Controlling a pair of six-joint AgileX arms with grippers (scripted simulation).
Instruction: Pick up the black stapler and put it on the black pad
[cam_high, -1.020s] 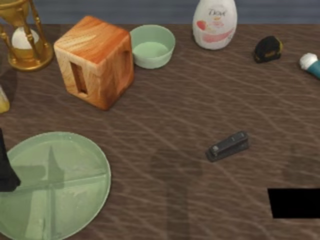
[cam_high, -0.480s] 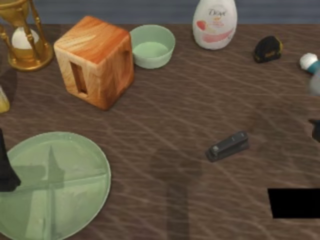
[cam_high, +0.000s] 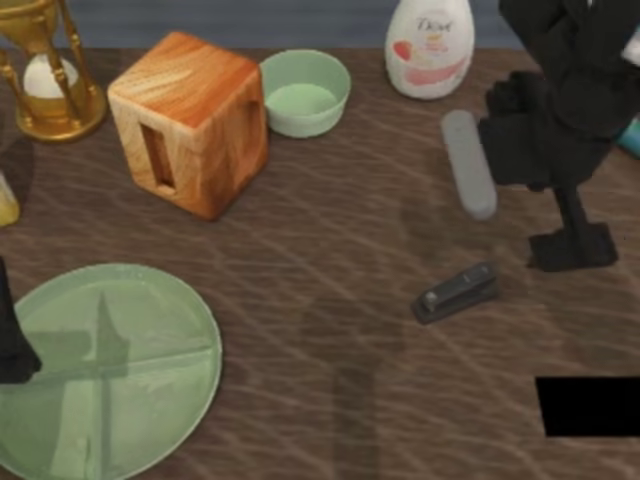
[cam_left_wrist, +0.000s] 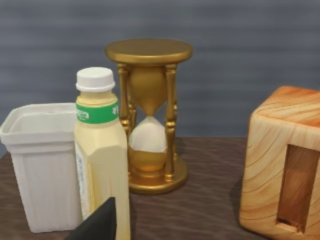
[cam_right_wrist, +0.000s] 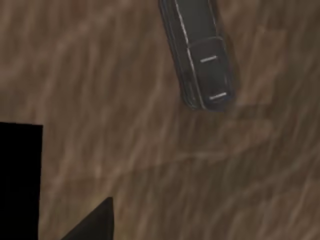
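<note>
The black stapler (cam_high: 456, 292) lies flat and slanted on the brown table, right of centre; the right wrist view shows it as well (cam_right_wrist: 201, 55). The black pad (cam_high: 590, 405) lies flat near the front right edge, and part of it shows in the right wrist view (cam_right_wrist: 19, 180). My right gripper (cam_high: 572, 248) hangs above the table, just right of the stapler and a little behind it. It is open with nothing in it, and one fingertip (cam_right_wrist: 97, 222) shows. My left gripper (cam_high: 12, 350) is parked at the left edge, open and empty.
A wooden block (cam_high: 190, 125), a green bowl (cam_high: 305, 92), a white lotion bottle (cam_high: 430, 45) and a gold hourglass (cam_high: 45, 70) stand along the back. A green divided plate (cam_high: 100, 370) lies front left. A yellow bottle (cam_left_wrist: 100, 150) and a white tub (cam_left_wrist: 37, 165) stand by the hourglass.
My right arm has swung in from the right edge and now hangs over the back right of the table, covering the tape measure. The stapler and pad have not moved.
</note>
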